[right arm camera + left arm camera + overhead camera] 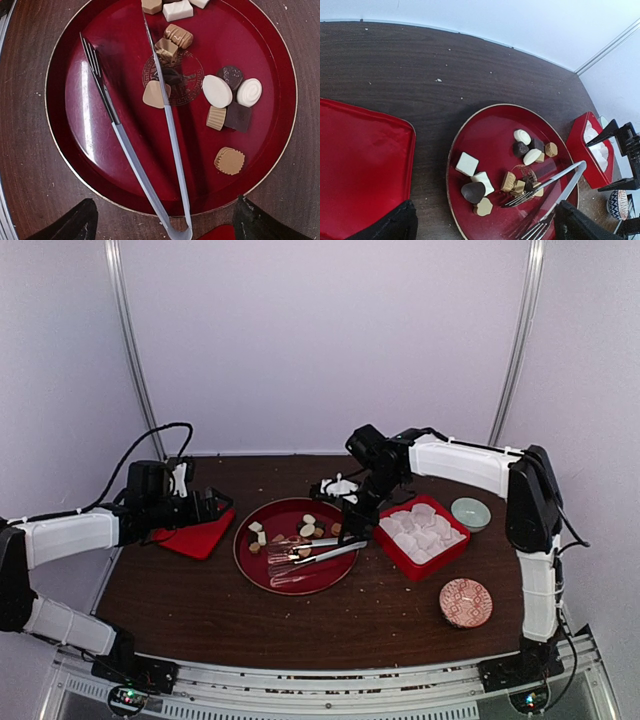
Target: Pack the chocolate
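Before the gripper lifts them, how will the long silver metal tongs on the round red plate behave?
The long silver metal tongs look springy: their arms lie spread, so they probably need steady squeezing. Polished metal may slip. Their hinge end overhangs the round red plate, so a push there could swing them into the tan chocolate.

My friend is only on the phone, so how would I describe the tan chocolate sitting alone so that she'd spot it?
Find the round red plate with metal tongs lying across it. In the right wrist view, a cluster of chocolates sits right of the tongs, and below it, nearer the rim, lies one tan piece. It is round with a fluted edge and touches nothing.
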### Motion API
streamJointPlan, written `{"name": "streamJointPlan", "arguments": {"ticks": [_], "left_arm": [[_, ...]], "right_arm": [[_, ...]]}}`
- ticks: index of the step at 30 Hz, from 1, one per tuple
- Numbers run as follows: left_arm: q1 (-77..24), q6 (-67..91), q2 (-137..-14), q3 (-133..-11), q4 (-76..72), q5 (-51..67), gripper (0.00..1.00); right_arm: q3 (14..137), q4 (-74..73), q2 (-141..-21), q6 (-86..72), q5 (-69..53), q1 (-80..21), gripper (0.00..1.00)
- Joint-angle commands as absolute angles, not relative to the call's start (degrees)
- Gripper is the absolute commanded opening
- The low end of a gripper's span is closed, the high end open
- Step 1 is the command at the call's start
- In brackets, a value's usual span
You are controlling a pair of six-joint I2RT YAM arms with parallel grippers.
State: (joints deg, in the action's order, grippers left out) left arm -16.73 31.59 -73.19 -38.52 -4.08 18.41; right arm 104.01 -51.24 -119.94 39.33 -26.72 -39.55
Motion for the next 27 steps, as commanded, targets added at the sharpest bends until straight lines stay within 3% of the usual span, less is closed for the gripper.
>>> {"name": "streamJointPlan", "arguments": {"ticks": [1, 16, 27], "left_arm": [[-17.09, 31.95, -72.75, -37.72, -8.45, 20.11, 0.98], [-17.14, 33.24, -74.11, -37.38, -10.20, 21.21, 0.98], [-17.10, 33.18, -73.83, -37.49, -9.46, 20.76, 0.98]], "right_arm": [[108.04, -54.29, -122.87, 40.47, -24.54, -40.32, 0.98], [114.55, -57.55, -131.53, 39.77, -21.37, -43.27, 0.99], [108.52, -54.72, -128.85, 37.84, -21.60, -45.90, 0.77]]}}
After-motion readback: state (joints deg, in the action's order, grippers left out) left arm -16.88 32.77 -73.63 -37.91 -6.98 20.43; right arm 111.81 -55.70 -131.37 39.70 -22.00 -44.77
